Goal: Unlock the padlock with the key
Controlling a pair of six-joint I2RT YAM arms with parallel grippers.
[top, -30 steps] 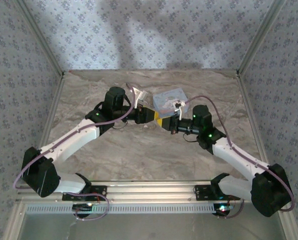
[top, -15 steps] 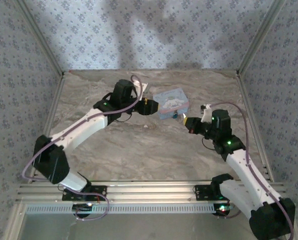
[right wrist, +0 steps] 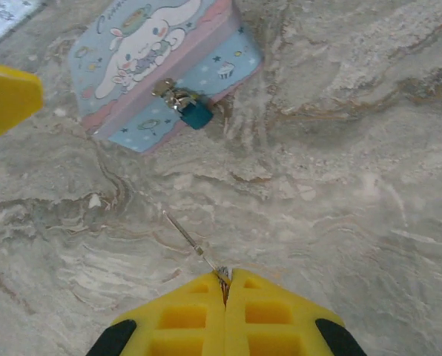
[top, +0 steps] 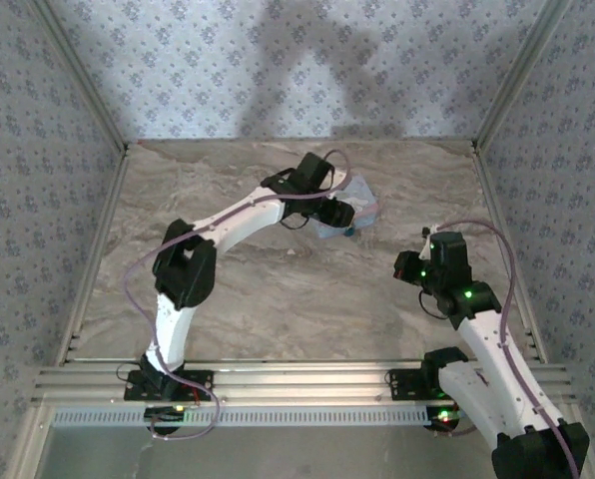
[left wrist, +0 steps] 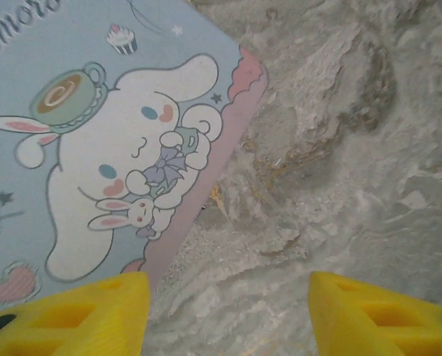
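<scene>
Right jaws: pressed together, pinching the thin key (right wrist: 193, 243) by its end. Left jaws: spread wide, holding nothing, above the tin (left wrist: 95, 148) edge and tabletop (left wrist: 340, 148). On the tin's front clasp, apart from the key: the padlock (right wrist: 196, 113).

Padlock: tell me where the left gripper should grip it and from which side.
Take the padlock by its teal body, the left gripper closing on its two sides, coming in low from the open table in front of the tin box. It hangs from the silver clasp on the tin's front wall, so its top is tied up and the tin blocks the back.
</scene>
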